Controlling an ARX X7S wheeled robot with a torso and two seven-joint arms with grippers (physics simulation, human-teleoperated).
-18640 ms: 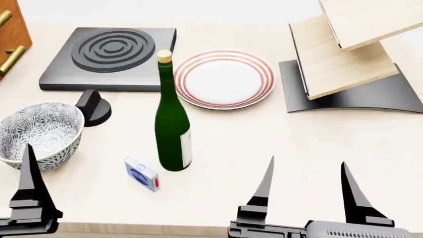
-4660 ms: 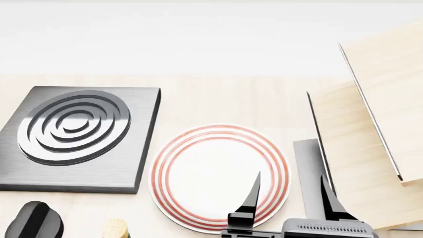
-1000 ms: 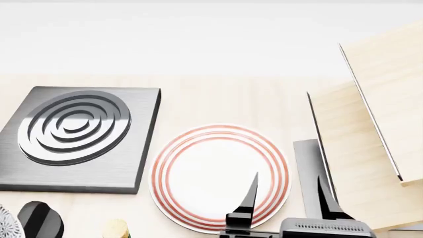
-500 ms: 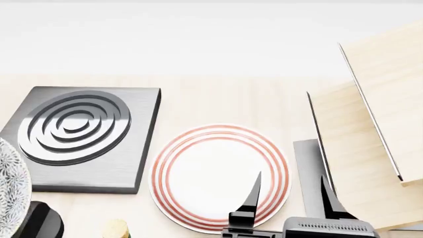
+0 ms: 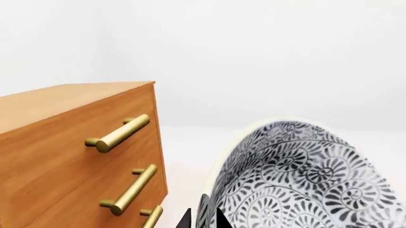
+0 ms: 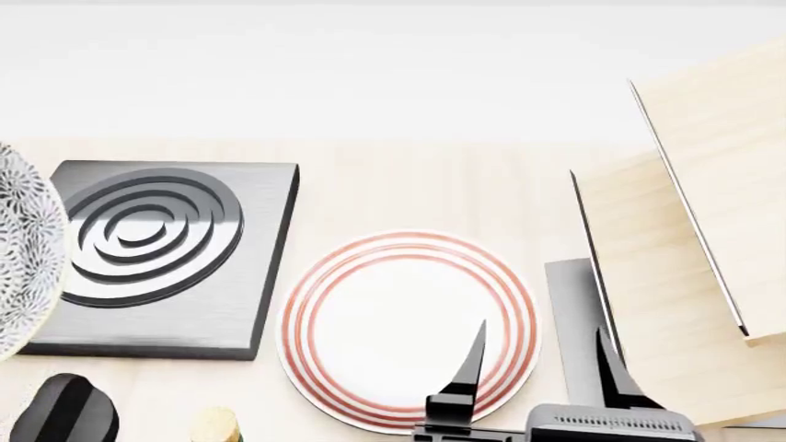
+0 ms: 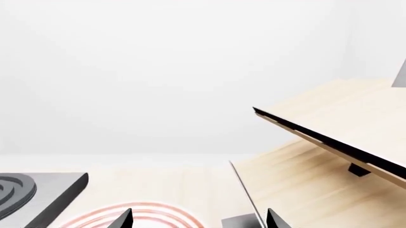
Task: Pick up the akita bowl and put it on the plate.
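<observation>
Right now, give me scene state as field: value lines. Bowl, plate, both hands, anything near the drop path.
bowl: akita bowl at the head view's left edge, tilted, overlapping the stove burner; not on the plate
bowl grip: left hand fingertips close together at the bowl's rim in the left wrist view, appears gripped
plate: plate bare, flat on the table
right hand: right hand open, empty, one finger over the plate's near rim
near path: burner beside the plate; cork top near the bottom edge

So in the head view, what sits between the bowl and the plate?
The grey burner: the bowl overlaps its left edge at the view's left, and the plate lies just right of it, empty.
</observation>
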